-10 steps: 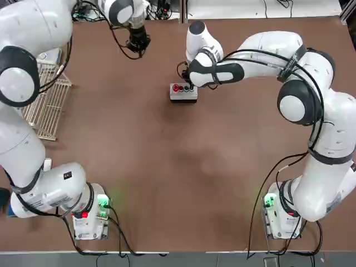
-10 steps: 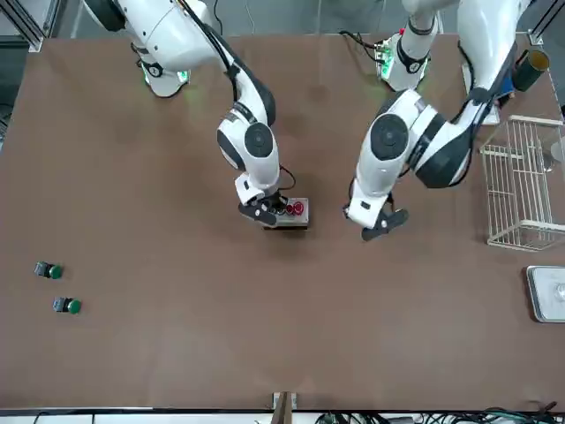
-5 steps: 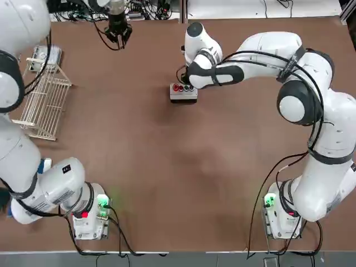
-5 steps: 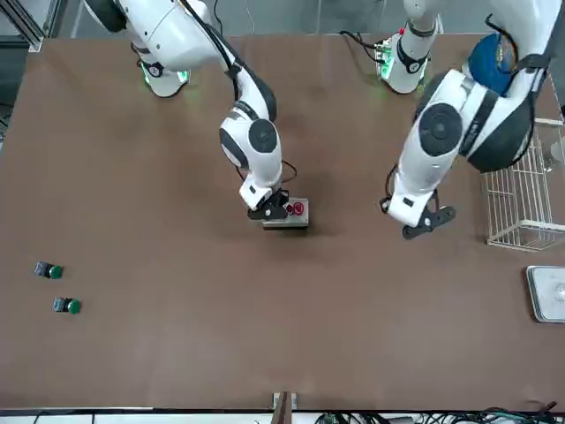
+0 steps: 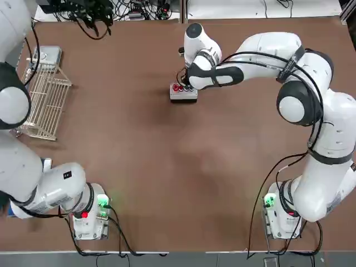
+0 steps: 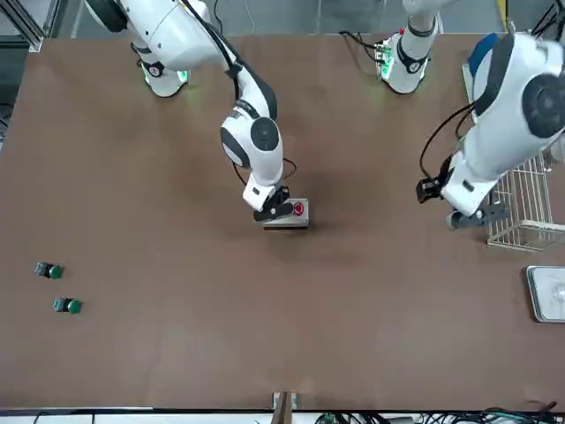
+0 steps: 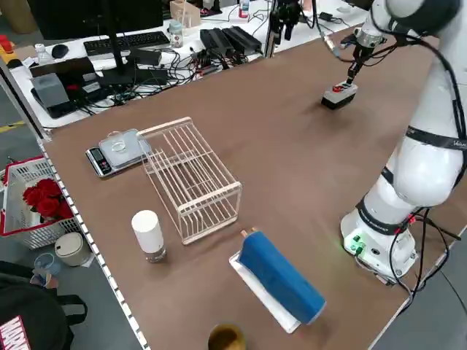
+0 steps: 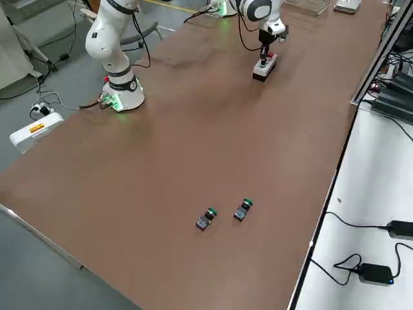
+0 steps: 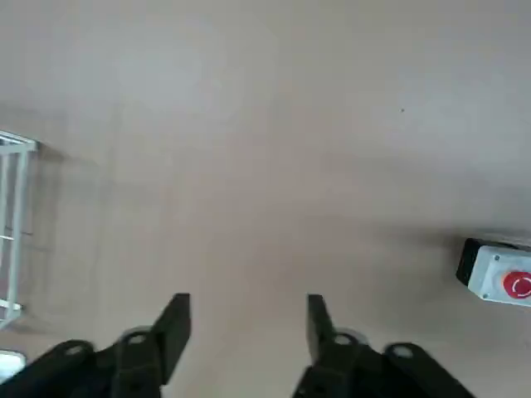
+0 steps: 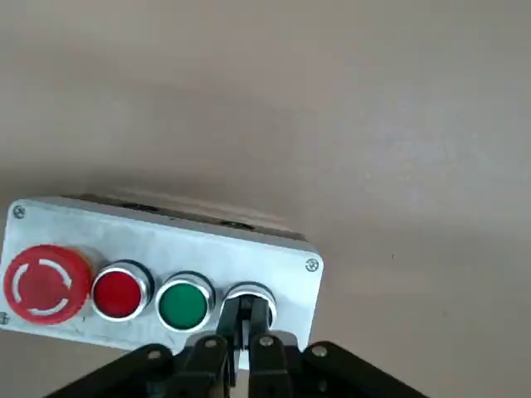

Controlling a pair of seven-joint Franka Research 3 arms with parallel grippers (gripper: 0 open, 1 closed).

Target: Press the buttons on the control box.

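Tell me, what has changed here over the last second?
The left end effector, open and empty, swung away from the control box toward the wire rack. The right end effector, shut, moved in onto the end button of the box, which has not moved.

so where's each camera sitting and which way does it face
Top: overhead, bases at bottom; control box under right gripper.
Front: across table; left gripper near wire rack.
Left side: raised, past rack.
Right side: raised, two loose round pieces.
Left wrist: open fingers over table.
Right wrist: shut fingers on end button.
All six show the box.
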